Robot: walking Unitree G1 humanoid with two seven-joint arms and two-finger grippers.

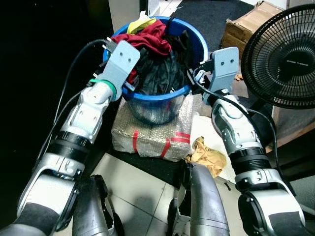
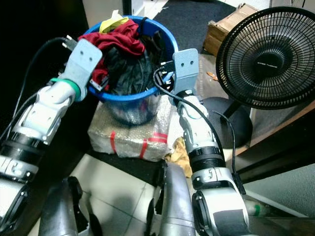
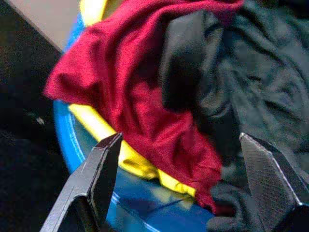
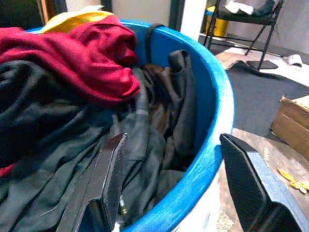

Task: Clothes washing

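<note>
The blue bucket (image 1: 197,46) sits at the upper centre of my view, atop a bubble-wrapped parcel (image 1: 150,132), heaped with a red garment (image 1: 150,37) and dark clothes (image 1: 160,71). My left gripper (image 3: 181,179) is spread at its left rim; my right gripper (image 4: 174,188), also spread, straddles the right rim. A black fan (image 1: 280,54) stands upper right.

pale tiled floor (image 1: 133,182), black fan (image 1: 280,54), cardboard box (image 1: 243,24)
</note>
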